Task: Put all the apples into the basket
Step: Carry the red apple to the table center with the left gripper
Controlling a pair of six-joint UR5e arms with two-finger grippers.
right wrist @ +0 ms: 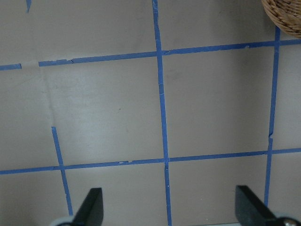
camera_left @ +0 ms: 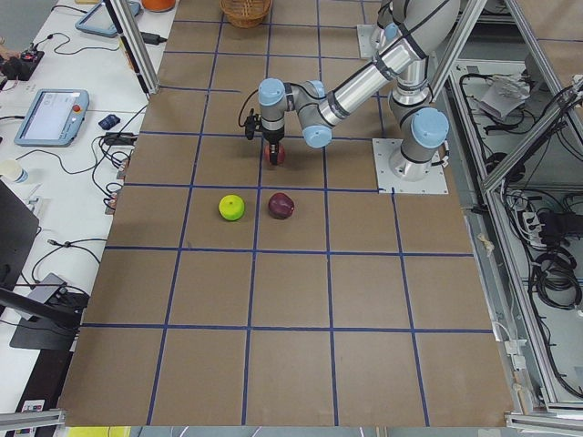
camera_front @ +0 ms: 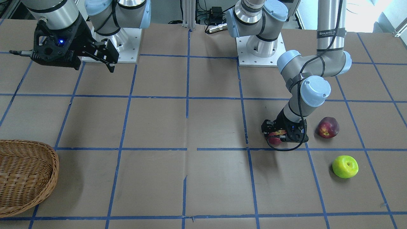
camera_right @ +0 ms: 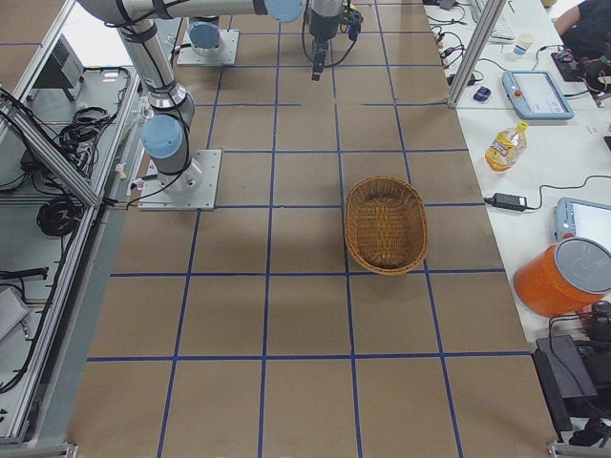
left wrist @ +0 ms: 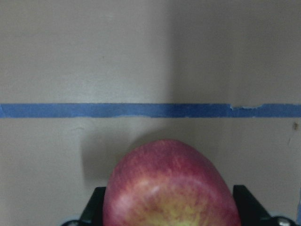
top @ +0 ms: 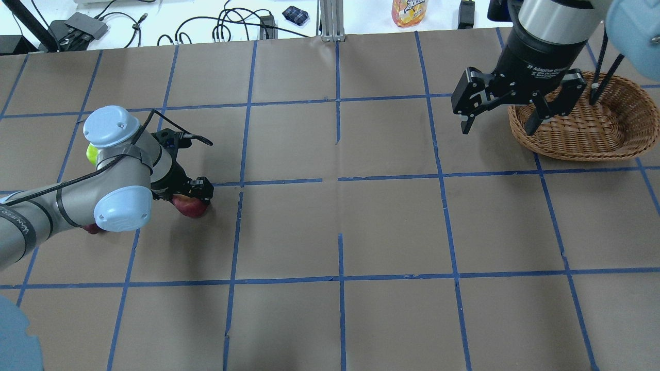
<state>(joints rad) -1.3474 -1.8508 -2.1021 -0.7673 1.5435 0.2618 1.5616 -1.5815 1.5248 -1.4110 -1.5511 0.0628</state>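
Observation:
My left gripper (camera_front: 279, 136) is low over the table, its jaws open on either side of the red apple (camera_front: 274, 139). The left wrist view shows that apple (left wrist: 170, 181) resting between the two fingertips. The dark maroon apple (camera_front: 328, 127) and the lime green apple (camera_front: 345, 166) lie on the table close by, mostly hidden behind my left arm in the overhead view. The wicker basket (top: 582, 150) sits on the far side of the table with no apple in it. My right gripper (top: 497, 128) hangs open and empty above the table just beside the basket.
The table is brown paper with a grid of blue tape lines (top: 337, 180). The arm bases (camera_front: 259, 57) stand at the robot's edge. A drink bottle (top: 409, 11), cables and tablets lie off the far edge of the table.

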